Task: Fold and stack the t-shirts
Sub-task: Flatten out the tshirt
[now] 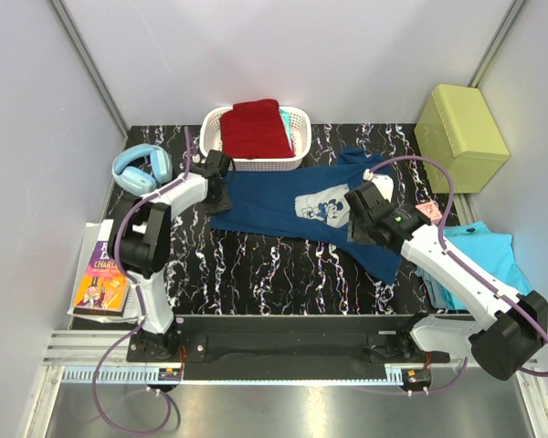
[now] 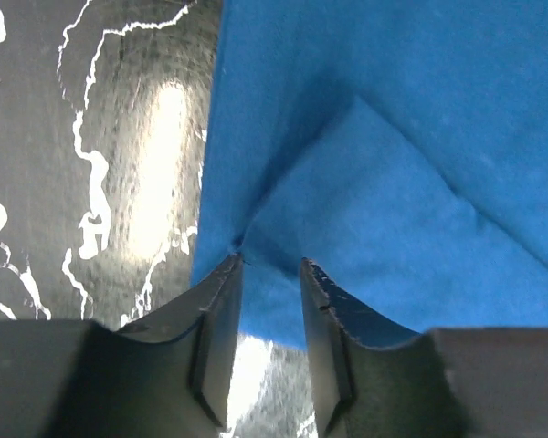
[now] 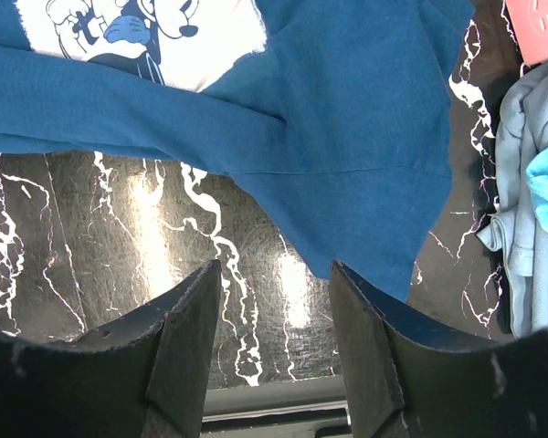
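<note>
One navy t-shirt [image 1: 265, 196], one red t-shirt [image 1: 254, 130] (in one basket [image 1: 267, 165])

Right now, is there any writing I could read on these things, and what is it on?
"CHARL...": on the book cover, in the top view; the rest is too small to read.
Navy t-shirt: cartoon-mouse print only, no words.
Pink item: raised marks, too blurred to read.

Top camera high, looking down on table [image 1: 256, 269]; wrist cameras close, downward; all share navy t-shirt [image 1: 265, 201].
</note>
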Tool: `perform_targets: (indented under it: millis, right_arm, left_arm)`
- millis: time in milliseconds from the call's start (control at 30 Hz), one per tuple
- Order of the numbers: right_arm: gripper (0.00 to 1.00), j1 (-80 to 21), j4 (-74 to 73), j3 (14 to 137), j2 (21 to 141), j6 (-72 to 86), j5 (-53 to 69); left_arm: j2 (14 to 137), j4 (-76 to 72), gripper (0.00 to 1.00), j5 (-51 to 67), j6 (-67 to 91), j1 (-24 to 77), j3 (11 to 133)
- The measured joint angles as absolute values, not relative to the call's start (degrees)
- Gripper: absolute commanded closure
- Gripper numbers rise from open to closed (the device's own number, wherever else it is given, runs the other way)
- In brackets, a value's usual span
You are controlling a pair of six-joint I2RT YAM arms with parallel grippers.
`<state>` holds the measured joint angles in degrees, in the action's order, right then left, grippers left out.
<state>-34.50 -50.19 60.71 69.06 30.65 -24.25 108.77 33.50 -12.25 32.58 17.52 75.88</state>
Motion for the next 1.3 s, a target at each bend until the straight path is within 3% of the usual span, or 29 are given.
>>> perform_targets:
  millis: [133, 500, 967, 1300]
  right_arm:
    - [0.42, -34.50, -50.19, 60.71, 69.06, 30.63, -24.25]
    - [0.42, -34.50, -50.13, 60.55, 69.21, 30.61, -24.27]
    - [0.42, -34.50, -48.21, 60.31, 72.53, 30.70, -22.96]
    - [0.43, -34.50, -49.10, 62.85, 76.55, 30.94, -21.71]
  left_arm:
    - [110.83, 33.61, 0.73, -12.25, 32.45, 17.10, 76.49]
    - [110.80, 33.47, 1.00, -12.36, 32.62, 17.08, 76.36]
    - [91.11, 37.10, 1.00, -12.95, 34.70, 24.95, 70.30]
    - [84.58, 43.51, 1.00, -13.08, 37.67, 30.52, 60.53]
